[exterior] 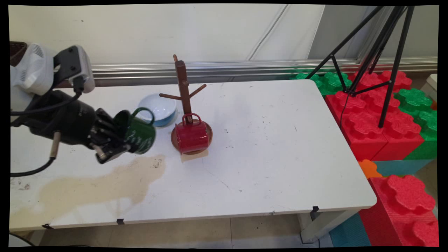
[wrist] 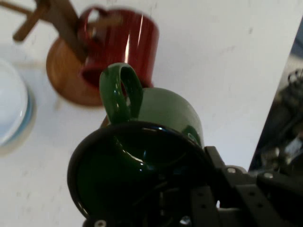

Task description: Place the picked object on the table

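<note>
Main view, jaws (exterior: 117, 141) gripping green mug (exterior: 140, 134), no lettering legible

- Even, soft daylight fills the main view; shadows under the red mug (exterior: 191, 137) stay faint.
- Hand view is blurred; glare streaks the red mug toward 12 o'clock.
</note>
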Robot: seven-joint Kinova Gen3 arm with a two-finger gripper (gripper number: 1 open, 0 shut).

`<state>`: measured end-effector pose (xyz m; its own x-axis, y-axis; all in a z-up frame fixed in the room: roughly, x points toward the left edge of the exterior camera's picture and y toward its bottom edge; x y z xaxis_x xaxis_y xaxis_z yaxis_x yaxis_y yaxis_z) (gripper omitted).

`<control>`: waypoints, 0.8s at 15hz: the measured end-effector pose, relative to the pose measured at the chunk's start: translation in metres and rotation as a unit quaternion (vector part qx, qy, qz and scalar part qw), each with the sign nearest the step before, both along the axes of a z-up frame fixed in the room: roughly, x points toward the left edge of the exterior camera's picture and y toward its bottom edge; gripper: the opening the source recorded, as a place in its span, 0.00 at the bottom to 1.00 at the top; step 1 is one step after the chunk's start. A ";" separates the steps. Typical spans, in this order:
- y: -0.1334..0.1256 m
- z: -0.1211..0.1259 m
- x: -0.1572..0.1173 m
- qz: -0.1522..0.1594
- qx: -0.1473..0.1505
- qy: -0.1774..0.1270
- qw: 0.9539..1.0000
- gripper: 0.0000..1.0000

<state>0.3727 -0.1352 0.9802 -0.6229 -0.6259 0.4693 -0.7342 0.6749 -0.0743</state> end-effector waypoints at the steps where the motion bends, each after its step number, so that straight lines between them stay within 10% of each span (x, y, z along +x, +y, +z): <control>1: 0.000 0.000 0.002 0.000 0.007 -0.009 1.000 0.00; 12: -0.046 -0.024 0.036 0.004 0.077 -0.112 0.991 0.00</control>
<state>0.4087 -0.1811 0.9557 -0.6948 -0.6853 0.2182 -0.7167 0.6848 -0.1317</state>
